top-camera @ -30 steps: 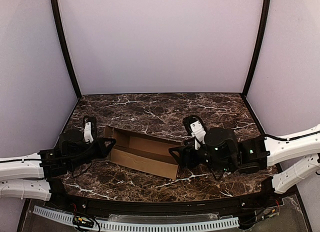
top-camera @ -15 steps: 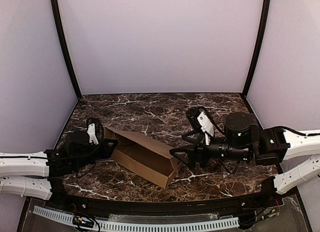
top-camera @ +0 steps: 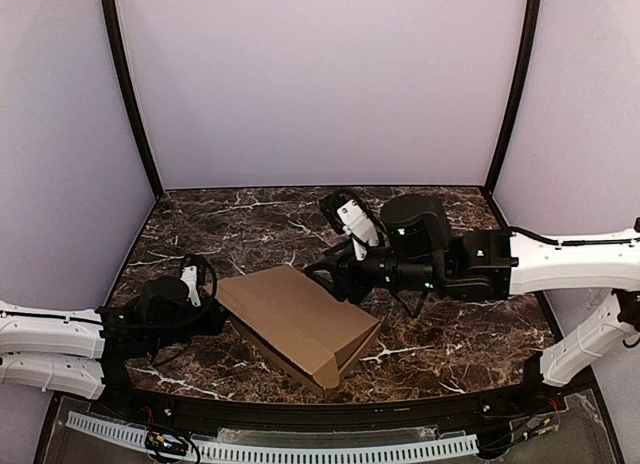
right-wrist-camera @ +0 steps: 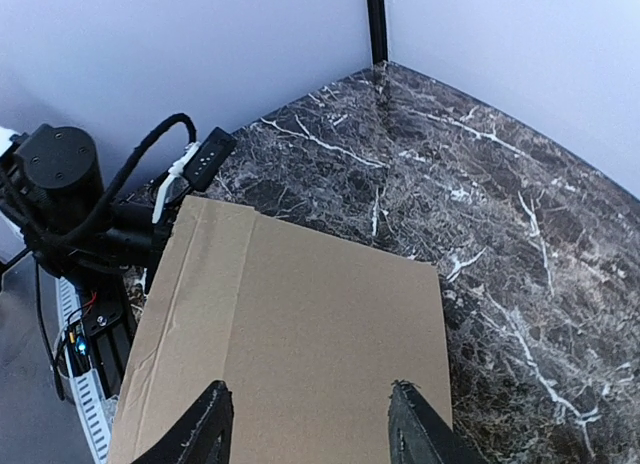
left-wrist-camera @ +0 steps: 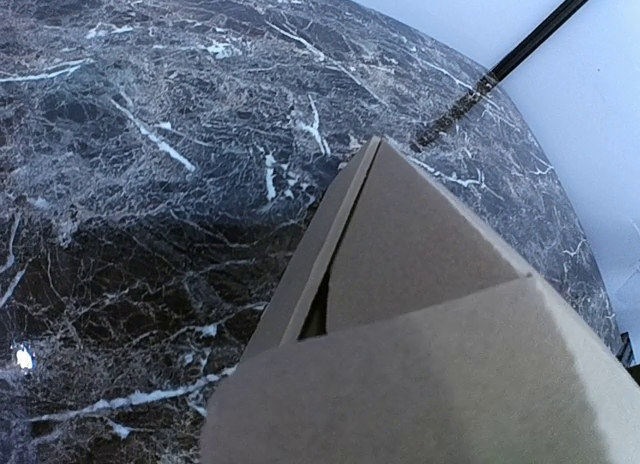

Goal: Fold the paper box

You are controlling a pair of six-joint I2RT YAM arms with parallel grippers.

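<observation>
I'm looking at the paper box [top-camera: 300, 322] lying closed on the marble table [top-camera: 450, 334], plain brown and unmarked, its long axis running from far left to near right. The left claw [top-camera: 208, 317] is sitting shut at its left end, while the right claw [top-camera: 325, 274] is hovering over its far edge, fingers spread apart.
</observation>
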